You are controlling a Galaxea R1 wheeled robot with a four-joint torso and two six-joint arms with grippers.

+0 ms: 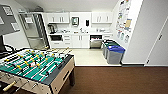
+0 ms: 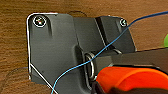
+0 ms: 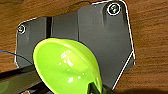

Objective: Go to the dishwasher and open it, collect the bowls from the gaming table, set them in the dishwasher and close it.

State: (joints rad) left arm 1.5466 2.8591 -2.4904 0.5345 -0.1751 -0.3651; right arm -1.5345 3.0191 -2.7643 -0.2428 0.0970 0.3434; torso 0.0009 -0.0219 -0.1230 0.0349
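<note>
From the head view, the dishwasher (image 1: 96,41) sat far off in the back row of white cabinets (image 1: 80,41), a steel front under a dark band. I could not tell how its door stood. Between me and that kitchen lay pale floor (image 1: 87,56), then brown carpet (image 1: 112,80) up close. The gaming table (image 1: 62,76) filled the near left, its green field crossed by rods with yellow and dark figures, and its handles stuck out toward me. Two grey bins stood against the right wall, one with a blue lid (image 1: 115,49) and one behind it with a green lid (image 1: 110,44). Posters hung on the wall above them.

In the left wrist view, brown wood grain ran beneath the dark plate, and a thin blue cable (image 2: 117,38) crossed in front of it. A bright orange round thing (image 2: 127,77) sat close to the camera. Whether my left gripper was open or closed, I could not tell.

In the right wrist view, the bowl (image 3: 62,66) was yellow-green, glossy with small highlights, and tipped so that I looked into its hollow. It hung over the wood grain, clear of any surface. My right gripper (image 3: 96,88) had closed on its rim, with one dark finger (image 3: 93,87) showing against the edge nearest the camera.
</note>
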